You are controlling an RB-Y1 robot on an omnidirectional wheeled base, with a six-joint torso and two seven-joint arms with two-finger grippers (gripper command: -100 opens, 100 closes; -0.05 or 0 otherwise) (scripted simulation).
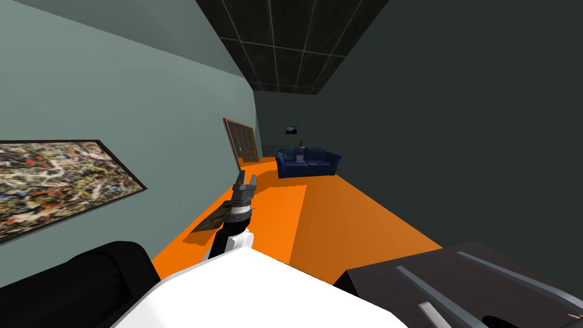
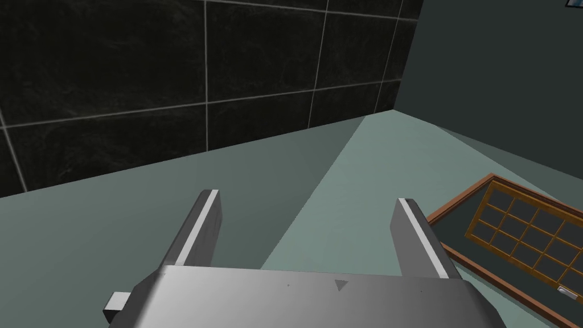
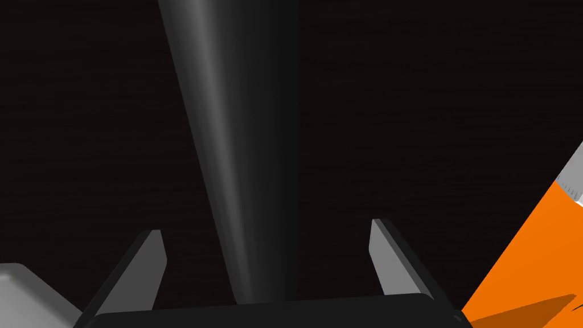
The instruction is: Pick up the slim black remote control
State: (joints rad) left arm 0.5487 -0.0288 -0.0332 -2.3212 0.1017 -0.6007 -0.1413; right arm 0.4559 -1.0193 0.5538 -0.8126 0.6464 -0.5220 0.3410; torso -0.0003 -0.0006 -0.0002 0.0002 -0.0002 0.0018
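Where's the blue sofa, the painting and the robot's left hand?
Sofa [image 1: 307, 164], head view, middle seat cushion.
Painting [image 1: 57, 185], head view, middle of the canvas.
Left hand [image 2: 307, 197], left wrist view, midway between its fingertips.

Home lounge: sofa [image 1: 308, 162], wall painting [image 1: 57, 182]

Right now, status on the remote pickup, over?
Left gripper open, raised ahead, holding nothing. Right gripper open, low over dark table, grey strip running between fingers. Remote: cannot make it out for sure.
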